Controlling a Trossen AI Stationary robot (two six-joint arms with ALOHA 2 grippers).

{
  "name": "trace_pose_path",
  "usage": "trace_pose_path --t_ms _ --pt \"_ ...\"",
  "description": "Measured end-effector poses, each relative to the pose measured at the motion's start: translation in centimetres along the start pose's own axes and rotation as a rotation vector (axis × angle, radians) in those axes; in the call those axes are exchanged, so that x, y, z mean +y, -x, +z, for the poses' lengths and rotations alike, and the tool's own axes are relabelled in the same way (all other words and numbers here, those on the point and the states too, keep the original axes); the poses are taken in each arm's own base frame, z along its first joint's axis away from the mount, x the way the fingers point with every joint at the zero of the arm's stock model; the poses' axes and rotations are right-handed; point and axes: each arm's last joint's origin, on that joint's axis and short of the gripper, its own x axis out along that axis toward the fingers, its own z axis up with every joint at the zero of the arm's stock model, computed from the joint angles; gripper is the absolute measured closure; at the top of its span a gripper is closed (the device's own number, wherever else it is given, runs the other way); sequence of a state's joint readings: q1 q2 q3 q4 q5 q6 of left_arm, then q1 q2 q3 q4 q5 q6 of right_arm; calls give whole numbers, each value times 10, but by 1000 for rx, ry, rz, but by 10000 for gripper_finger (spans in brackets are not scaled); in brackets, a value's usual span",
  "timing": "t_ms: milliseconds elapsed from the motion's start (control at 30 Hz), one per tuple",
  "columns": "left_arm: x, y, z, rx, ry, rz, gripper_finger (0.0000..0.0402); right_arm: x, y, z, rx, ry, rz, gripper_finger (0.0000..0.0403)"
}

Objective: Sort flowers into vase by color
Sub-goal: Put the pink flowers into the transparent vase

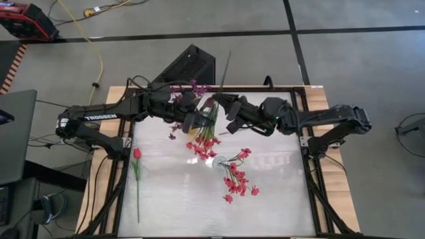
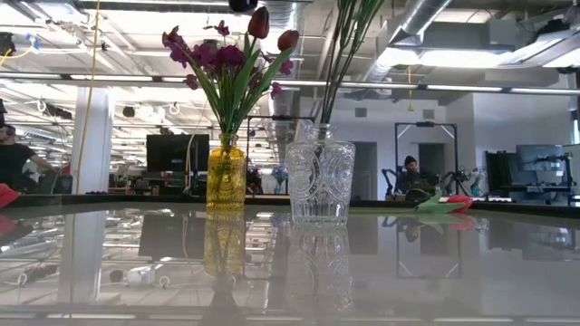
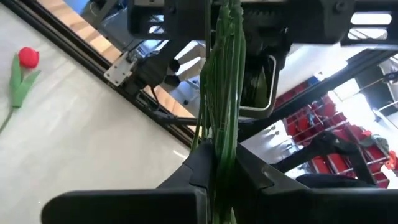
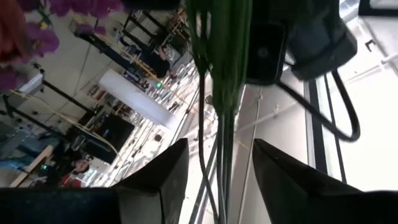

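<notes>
Open-plan lab: exposed ducts (image 2: pixel 426 18), monitors (image 2: pixel 170 152).

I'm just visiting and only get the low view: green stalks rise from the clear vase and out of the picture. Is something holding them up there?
Observer: No. The left wrist view shows the left tool shut on other green stalks.
Operator: And the other arm?
Observer: The right tool is open. Its fingers stand on either side of the same stalks, with a gap.
Operator: Are any flowers not in a vase yet?
Observer: Two lie on the table in the low view: a red tulip at each side.
</notes>
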State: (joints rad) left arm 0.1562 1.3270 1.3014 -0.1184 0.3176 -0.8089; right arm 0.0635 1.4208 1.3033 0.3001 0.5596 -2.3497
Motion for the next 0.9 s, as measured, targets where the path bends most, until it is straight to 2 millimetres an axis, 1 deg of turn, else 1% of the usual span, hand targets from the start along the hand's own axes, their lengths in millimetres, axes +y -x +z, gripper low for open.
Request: trace_pose_path --t_ms 100,167,233,300,333,467,567,667,733,833,900 --pt "0 0 -1 9 -7 -2 384 2 -4 7 -9 -16 5 222" --pt "-1 0 -2 13 -55 -4 382 1 -4 9 1 -72 -3 253" --pt "-1 -1 -2 6 -99 1 374 -1 -3 10 7 -128 1 304" --pt "-3 0 -1 -6 -130 -4 358 -4 2 7 16 -180 7 365" --pt "-4 1 -1 -13 -143 -12 347 -5 4 7 19 -194 17 379" --pt "-5 4 5 -41 -172 -37 290 -4 10 1 10 -293 55 382" --pt "-8 7 12 -68 -202 -118 243 1 19 -7 -21 -390 125 382" --pt "-14 20 22 -103 -229 -187 204 6 31 -24 -38 -560 174 382" --pt "-17 35 28 -145 -262 -181 186 9 41 -43 -45 -711 191 382" --pt "-22 60 36 -254 -309 -83 179 17 65 -81 -49 -1007 221 382" --pt "-24 76 36 -313 -353 22 179 28 83 -104 -103 -1244 279 382"
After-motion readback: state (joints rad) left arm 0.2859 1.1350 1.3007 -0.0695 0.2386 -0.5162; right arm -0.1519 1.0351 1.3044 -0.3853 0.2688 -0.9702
